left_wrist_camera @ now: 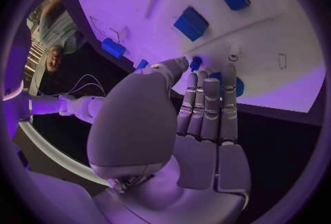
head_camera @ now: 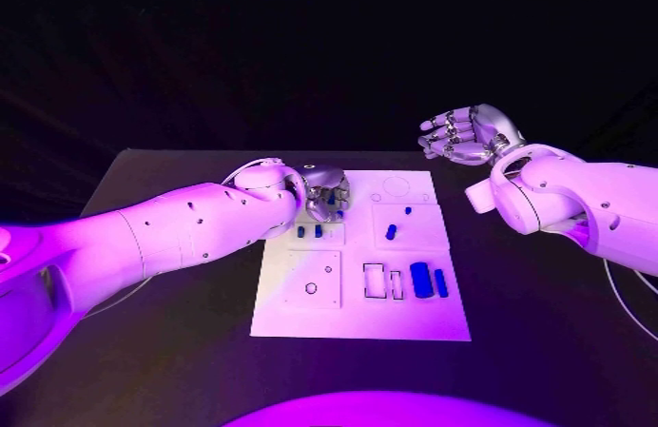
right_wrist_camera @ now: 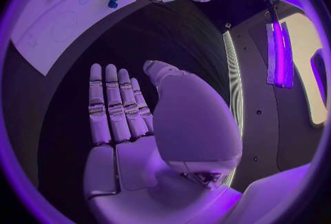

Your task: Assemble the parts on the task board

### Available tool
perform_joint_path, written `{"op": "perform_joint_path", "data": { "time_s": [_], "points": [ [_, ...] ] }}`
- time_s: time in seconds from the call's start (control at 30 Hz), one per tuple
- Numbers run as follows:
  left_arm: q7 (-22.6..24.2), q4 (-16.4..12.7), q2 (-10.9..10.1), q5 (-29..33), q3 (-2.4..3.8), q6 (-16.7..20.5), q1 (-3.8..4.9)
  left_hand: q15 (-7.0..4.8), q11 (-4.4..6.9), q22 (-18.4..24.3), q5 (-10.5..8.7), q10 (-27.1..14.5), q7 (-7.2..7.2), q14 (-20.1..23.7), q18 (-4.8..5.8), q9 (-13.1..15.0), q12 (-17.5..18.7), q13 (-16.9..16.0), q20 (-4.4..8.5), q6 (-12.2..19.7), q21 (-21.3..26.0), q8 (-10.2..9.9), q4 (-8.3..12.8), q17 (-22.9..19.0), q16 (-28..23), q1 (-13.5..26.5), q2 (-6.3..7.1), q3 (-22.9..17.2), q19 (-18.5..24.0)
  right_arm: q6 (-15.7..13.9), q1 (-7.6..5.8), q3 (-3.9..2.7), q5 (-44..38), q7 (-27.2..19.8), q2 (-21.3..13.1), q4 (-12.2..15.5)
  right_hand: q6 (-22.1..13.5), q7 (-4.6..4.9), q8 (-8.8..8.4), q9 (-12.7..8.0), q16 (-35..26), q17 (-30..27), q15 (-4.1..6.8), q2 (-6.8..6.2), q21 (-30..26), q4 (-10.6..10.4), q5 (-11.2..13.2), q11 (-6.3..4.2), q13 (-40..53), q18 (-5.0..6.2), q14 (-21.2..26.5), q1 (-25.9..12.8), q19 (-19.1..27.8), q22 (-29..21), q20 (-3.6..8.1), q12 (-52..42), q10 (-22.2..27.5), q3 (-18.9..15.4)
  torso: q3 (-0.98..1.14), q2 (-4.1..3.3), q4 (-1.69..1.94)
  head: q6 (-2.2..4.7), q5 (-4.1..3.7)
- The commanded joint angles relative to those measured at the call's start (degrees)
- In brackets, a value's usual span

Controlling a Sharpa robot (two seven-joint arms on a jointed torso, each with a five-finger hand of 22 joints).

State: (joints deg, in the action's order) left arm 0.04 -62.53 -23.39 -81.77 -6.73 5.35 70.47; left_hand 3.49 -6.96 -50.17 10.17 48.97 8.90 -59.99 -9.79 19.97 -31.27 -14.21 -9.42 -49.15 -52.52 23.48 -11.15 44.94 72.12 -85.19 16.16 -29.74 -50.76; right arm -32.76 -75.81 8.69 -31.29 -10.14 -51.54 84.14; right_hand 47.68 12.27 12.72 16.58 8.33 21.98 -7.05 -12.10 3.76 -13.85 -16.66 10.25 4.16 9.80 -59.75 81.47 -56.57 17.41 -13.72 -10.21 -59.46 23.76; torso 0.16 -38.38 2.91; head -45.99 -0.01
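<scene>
The white task board point(head_camera: 412, 318) lies mid-table. My left hand point(head_camera: 325, 194) is low over its far left part, fingers straight and side by side point(left_wrist_camera: 207, 102). Their tips lie over a round blue part point(left_wrist_camera: 239, 87), and a small blue peg point(left_wrist_camera: 196, 62) sits by the thumb tip; I cannot tell whether they touch. Two short blue parts point(head_camera: 310, 230) stand just nearer than that hand. A blue peg point(head_camera: 391, 232) lies mid-board and two long blue blocks point(head_camera: 429, 281) lie at the right. My right hand point(head_camera: 471, 134) hangs raised past the board's far right corner, holding nothing point(right_wrist_camera: 131, 119).
Outlined slots point(head_camera: 375, 281) and a small round hole point(head_camera: 311, 288) mark the board's near half. Bare black table point(head_camera: 164, 284) runs along both sides of the board. A thin cable point(head_camera: 624, 294) hangs by my right arm.
</scene>
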Motion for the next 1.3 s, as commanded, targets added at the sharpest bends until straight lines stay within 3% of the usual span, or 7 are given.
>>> {"op": "perform_joint_path", "data": {
  "time_s": [0.03, 0.2, 0.3, 0.5, 0.97, 1.3],
  "points": [
    [0.0, 0.5, 0.4, -0.5, 0.05, -1.5, -0.07, -0.09, -0.04, -0.2, -0.16, 0.6, -0.07, -0.5, -0.71, -0.2, 0.4, 0.2, 0.16, -0.5, -0.4, -0.4, 0.0, 0.2, 0.5, 0.2, -0.18, -0.6, 0.2, 0.4, 0.04, -0.01, 0.3, -0.9, 0.1, 0.1, -0.4, 1.76, -0.19, 0.0, -0.3, -0.1, -0.48, -0.05, -0.2, -0.1, -0.2, 0.01, -0.1, 0.64, 0.0, -0.4, 0.4, -0.1, 0.04, 0.3, 0.4, 0.4, 0.04, 0.02, -0.06, -0.12, 0.05],
    [0.1, 1.3, 0.7, -0.8, 0.05, -1.5, -0.64, -0.15, 0.04, -0.4, -0.16, 0.9, -0.04, -0.9, -0.71, -0.3, 0.5, 0.4, 0.22, -0.7, -0.7, -0.6, 0.2, 0.5, 1.0, 0.1, -0.29, -1.0, 0.2, 0.4, 0.05, -0.01, 0.3, -0.7, 0.2, 0.0, -0.4, 1.76, -0.19, 0.0, -0.3, -0.1, -0.48, -0.05, -0.2, -0.1, -0.2, 0.01, -0.1, 0.64, 0.0, -0.4, 0.4, -0.1, 0.04, 0.3, 0.4, 0.4, -0.01, 0.07, 0.0, -0.03, 0.27],
    [0.3, 1.7, 0.9, -1.1, 0.06, -1.2, -1.14, -0.21, 0.11, -0.7, -0.17, 1.2, 0.04, -0.9, -0.71, -0.4, 0.5, 0.5, 0.27, -0.9, -0.9, -0.7, 0.4, 0.4, 1.3, 0.1, -0.33, -1.4, 0.2, 0.5, 0.05, -0.01, 0.3, -0.6, 0.4, -0.1, -0.4, 1.77, -0.18, 0.0, -0.3, -0.1, -0.49, -0.04, -0.1, 0.0, -0.2, 0.02, -0.1, 0.64, 0.0, -0.4, 0.4, -0.1, 0.03, 0.3, 0.4, 0.4, -0.12, 0.1, 0.07, -0.34, 0.02],
    [0.7, 2.4, 1.1, -1.0, 0.06, -0.8, -1.56, -0.3, 0.19, -1.5, -0.19, 1.5, 0.1, -1.4, -0.57, -0.5, 0.6, 0.7, 0.35, -1.2, -1.8, -0.9, 0.7, 0.8, 1.9, 0.1, -0.43, -1.9, -0.4, 0.6, 0.05, -0.01, 0.3, -0.4, 0.5, -0.1, -0.4, 1.77, -0.16, 0.0, -0.3, -0.1, -0.48, 0.01, -0.1, 0.0, -0.2, 0.02, -0.1, 0.65, -0.1, -0.5, 0.4, -0.2, 0.03, 0.2, 0.4, 0.4, 0.05, -0.01, 0.04, -0.37, 0.13],
    [1.2, 2.3, 1.3, -0.8, 0.07, -1.7, -1.71, -1.02, 1.04, -6.8, -0.36, 4.6, -0.32, -6.5, 0.39, -0.7, 0.5, 1.4, 0.91, -3.3, -7.1, -1.5, 2.5, 6.0, 6.3, 0.6, -1.25, -3.8, -4.3, 1.1, 0.05, -0.01, 0.3, -0.3, 0.6, 0.1, -0.3, 1.74, -0.05, 0.0, -0.4, -0.3, -0.46, 0.13, -0.1, 0.1, -0.3, -0.01, -0.2, 0.68, -0.2, -0.6, 0.4, -0.4, 0.02, 0.2, 0.3, 0.6, 0.12, 0.14, 0.0, -0.57, 0.29],
    [1.4, 2.2, 1.4, -0.9, 0.07, -2.3, -1.74, -1.21, 1.24, -8.0, -0.4, 5.1, -0.47, -7.4, 0.6, -0.7, 0.7, 1.6, 1.08, -4.1, -8.2, -1.6, 3.0, 6.7, 7.0, 0.9, -1.5, -4.1, -5.2, 1.3, 0.05, -0.01, 0.3, -0.3, 0.5, 0.2, -0.2, 1.7, 0.04, 0.0, -0.4, -0.4, -0.44, 0.16, -0.1, 0.2, -0.3, -0.05, -0.3, 0.7, -0.3, -0.7, 0.4, -0.6, 0.01, 0.1, 0.2, 0.7, 0.11, 0.09, -0.06, -0.56, 0.27]
  ]
}}
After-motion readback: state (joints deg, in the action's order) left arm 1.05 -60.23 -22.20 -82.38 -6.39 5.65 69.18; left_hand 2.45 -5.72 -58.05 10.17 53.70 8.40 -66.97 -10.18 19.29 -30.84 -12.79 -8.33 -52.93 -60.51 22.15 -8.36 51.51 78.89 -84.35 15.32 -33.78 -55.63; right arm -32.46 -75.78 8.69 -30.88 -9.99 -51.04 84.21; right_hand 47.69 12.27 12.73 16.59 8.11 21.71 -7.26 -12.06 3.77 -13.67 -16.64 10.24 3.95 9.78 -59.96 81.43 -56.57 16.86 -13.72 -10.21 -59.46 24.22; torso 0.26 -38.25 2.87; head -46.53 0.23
